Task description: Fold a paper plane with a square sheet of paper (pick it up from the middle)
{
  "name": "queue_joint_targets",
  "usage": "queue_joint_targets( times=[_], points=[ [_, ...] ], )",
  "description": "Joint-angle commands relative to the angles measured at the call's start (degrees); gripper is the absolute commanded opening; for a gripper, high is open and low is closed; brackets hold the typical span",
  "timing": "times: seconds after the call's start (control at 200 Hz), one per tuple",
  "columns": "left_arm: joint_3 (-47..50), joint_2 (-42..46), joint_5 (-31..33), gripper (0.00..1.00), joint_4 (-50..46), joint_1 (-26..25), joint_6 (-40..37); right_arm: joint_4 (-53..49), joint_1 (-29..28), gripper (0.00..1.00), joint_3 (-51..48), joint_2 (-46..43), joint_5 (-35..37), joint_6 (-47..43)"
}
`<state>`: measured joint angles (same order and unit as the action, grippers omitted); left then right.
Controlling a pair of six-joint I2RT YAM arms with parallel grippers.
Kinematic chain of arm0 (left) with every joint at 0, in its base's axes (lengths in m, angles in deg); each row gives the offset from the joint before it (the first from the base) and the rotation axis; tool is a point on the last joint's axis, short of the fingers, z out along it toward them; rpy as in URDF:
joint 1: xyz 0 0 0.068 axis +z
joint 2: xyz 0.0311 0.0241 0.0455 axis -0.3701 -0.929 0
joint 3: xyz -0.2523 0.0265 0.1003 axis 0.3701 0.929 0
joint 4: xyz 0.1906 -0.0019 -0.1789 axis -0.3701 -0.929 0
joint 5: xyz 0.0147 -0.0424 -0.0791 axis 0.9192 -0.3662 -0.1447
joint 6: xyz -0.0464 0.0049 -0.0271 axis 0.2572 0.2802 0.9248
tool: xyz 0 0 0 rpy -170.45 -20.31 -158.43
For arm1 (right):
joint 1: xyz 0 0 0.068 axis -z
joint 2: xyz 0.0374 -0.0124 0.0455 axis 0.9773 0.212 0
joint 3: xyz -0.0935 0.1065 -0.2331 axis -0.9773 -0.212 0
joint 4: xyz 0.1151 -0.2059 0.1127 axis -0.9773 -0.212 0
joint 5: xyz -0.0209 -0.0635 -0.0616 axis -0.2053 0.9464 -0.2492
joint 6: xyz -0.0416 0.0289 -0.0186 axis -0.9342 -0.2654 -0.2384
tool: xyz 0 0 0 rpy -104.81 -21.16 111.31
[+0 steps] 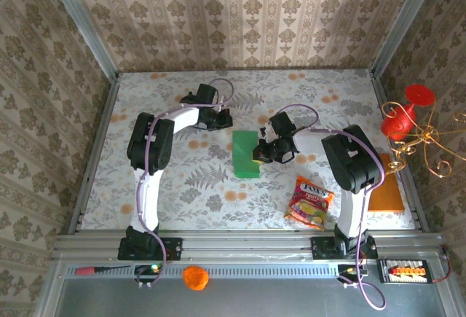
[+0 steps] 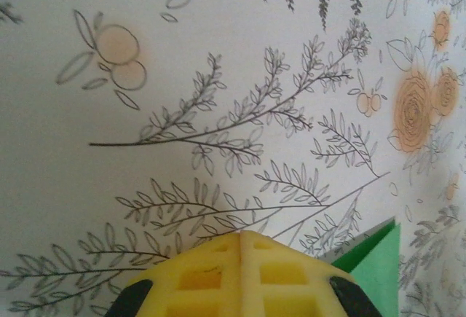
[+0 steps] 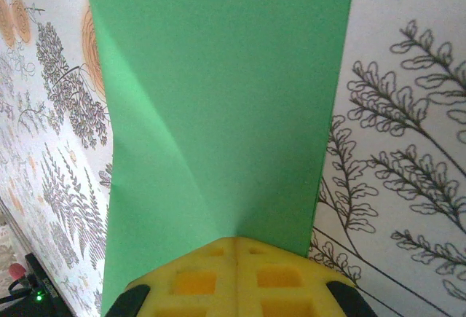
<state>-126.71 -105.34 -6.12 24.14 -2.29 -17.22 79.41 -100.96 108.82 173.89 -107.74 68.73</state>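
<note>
Packet [image 1: 309,202] label: Fox's | right tool [image 3: 239,243] pinching green sheet [image 3: 218,98]

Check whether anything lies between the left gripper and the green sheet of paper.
Nothing visible does. The left gripper, shut and empty, hovers over bare tablecloth, with a corner of the sheet of paper just beside it. The right gripper pinches the sheet's edge.

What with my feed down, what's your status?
Left gripper shut, empty. Right gripper shut on edge of green paper. Snack packet apart, nothing blocking. Over.
</note>
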Motion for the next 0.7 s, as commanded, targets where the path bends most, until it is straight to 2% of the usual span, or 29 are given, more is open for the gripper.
queue_joint_targets(
  times=[0.0,0.08,0.13,0.235,0.52,0.695],
  points=[
    [-1.14,2.4,2.33,0.0,-1.84,-1.13,-3.39,-14.26,0.37,0.0,-4.99,8.52,20.08,-0.87],
    [0.12,6.34,4.51,0.01,-2.38,-1.72,-3.8,-14.26,0.36,0.0,-4.85,8.33,19.95,-0.69],
    [1.85,8.78,6.27,0.01,-2.21,-3.86,-2.76,-14.25,0.39,0.0,-4.87,8.35,19.96,-0.69],
    [7.32,12.98,6.04,0.01,-0.97,-5.26,0.31,-14.26,0.41,0.0,-4.93,8.42,20.03,-0.58],
    [24.49,19.02,-0.22,0.0,6.28,-11.85,9.15,-14.25,0.35,0.0,-5.08,8.49,20.03,-0.42],
    [28.2,18.49,-1.87,0.0,8.57,-12.87,11.31,-13.99,0.39,0.0,-5.35,8.62,20.12,-0.65]
  ],
)
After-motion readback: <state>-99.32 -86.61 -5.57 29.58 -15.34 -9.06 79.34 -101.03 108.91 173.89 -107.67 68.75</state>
